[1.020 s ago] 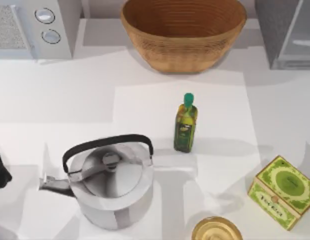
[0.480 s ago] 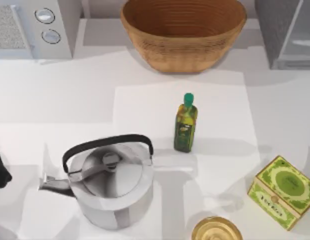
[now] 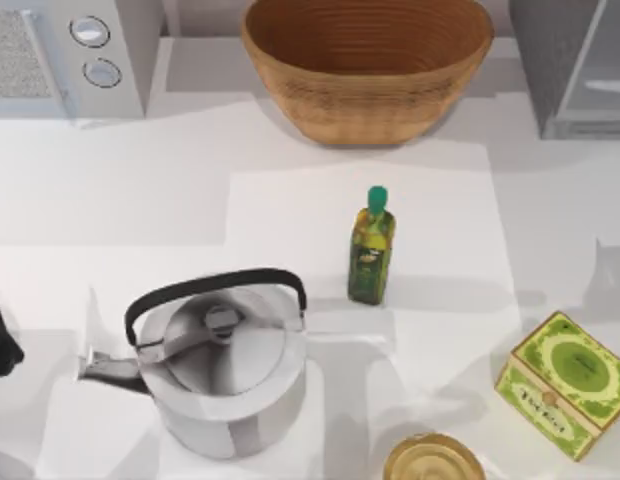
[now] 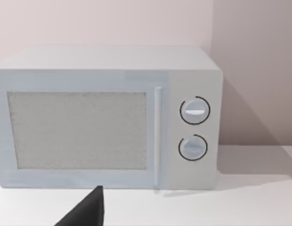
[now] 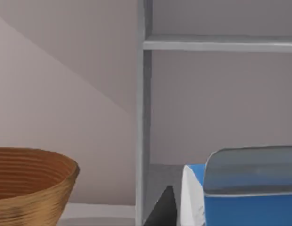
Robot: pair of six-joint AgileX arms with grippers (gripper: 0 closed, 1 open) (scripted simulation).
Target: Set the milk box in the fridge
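The milk box sits close under the right wrist camera, blue gabled top uppermost, with a strip of its white side showing. The right gripper pinches it: one dark finger lies against that white side, and the other finger is hidden behind the carton. So the carton is within the gripper's grasp, not apart from it.

Beyond the carton, the right wrist view looks into the fridge, with its grey upright edge, a shelf high up and a plain inner panel behind. The carton is in front of that opening; whether it has passed the fridge's edge cannot be told. The woven basket stands beside the fridge.

From above, taking the oil bottle as the middle of the table, the fridge stands at 2 o'clock. The basket is at 12, and the light-grey microwave with two round dials is at 10. The steel kettle is at 8, the green tea box at 4, and a round yellowish dish is near 6.

The left arm is parked at 9 o'clock by the table's edge, with the left gripper facing the microwave. Whether it is spread or closed cannot be told.
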